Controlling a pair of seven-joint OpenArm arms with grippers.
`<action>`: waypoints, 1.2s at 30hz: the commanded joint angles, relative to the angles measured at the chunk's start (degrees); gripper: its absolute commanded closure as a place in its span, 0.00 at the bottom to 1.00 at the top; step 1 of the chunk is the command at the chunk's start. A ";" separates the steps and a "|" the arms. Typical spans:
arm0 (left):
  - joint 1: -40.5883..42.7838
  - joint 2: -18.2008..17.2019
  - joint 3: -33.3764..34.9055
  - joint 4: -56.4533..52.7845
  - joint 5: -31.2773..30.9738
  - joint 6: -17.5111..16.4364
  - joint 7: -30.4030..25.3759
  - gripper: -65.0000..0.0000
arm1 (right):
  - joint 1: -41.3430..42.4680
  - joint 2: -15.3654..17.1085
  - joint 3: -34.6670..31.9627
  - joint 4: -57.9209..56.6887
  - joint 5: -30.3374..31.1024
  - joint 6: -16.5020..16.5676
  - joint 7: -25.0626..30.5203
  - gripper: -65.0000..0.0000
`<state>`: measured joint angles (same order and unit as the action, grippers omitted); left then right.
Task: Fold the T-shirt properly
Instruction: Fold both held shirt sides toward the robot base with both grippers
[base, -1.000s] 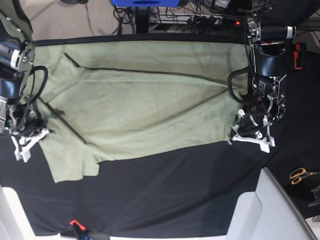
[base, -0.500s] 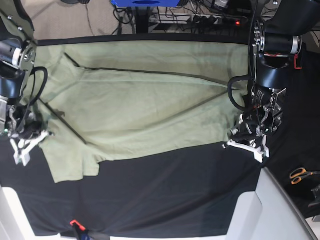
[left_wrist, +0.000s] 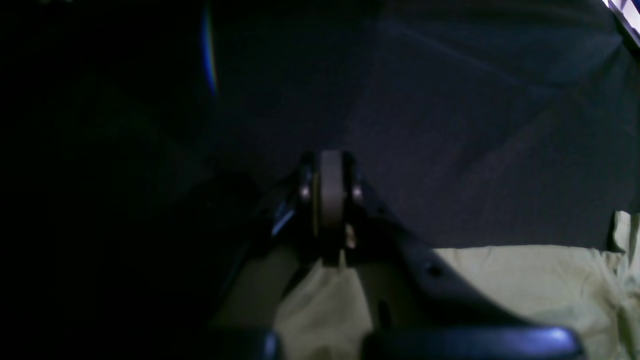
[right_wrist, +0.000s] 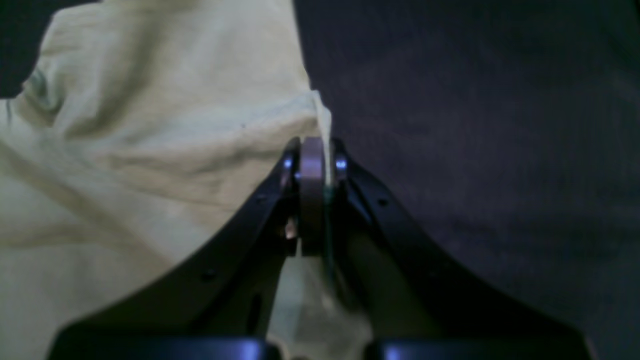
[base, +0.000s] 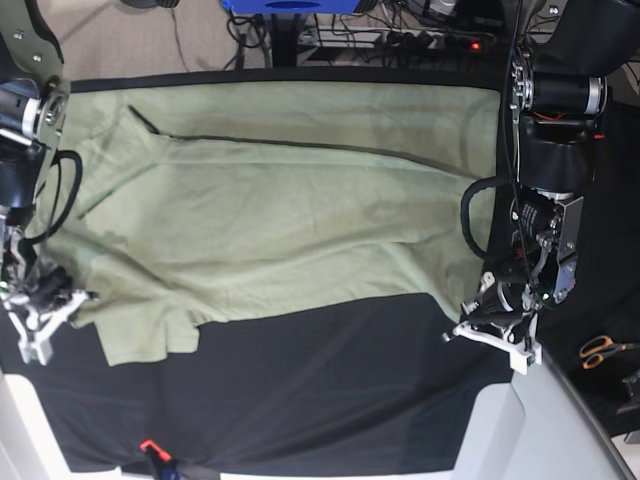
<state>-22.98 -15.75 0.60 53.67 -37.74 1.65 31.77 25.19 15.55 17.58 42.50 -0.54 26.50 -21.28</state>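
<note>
Both grippers, left (base: 497, 335) and right (base: 40, 318), have pulled nearer, each clamped on the T-shirt (base: 280, 210) edge.

arms: black housings, silver joint rings | cables: looped black | left end effector (base: 492, 334): white fingers | right end effector (base: 38, 318): white fingers

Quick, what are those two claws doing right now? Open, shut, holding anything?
Left gripper: shut, pinching the edge of the T-shirt.
Right gripper: shut, also pinching the T-shirt's edge.
</note>
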 joint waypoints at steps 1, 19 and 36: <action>-1.76 -0.74 -0.12 1.23 -0.46 -0.20 -0.96 1.00 | 1.49 0.84 -1.01 1.50 0.32 0.18 2.60 1.00; 3.69 -2.85 -0.65 5.98 -0.55 -0.20 -1.31 1.00 | 1.05 2.16 -3.91 -1.05 0.23 -0.26 9.28 1.00; 13.44 -3.02 -0.82 18.46 -0.90 -0.20 -1.04 1.00 | -3.52 5.42 -4.00 -2.46 0.23 -0.26 9.45 1.00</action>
<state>-8.25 -18.09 0.10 71.02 -38.15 1.63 31.59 20.21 19.99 13.34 38.89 -0.71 26.06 -13.04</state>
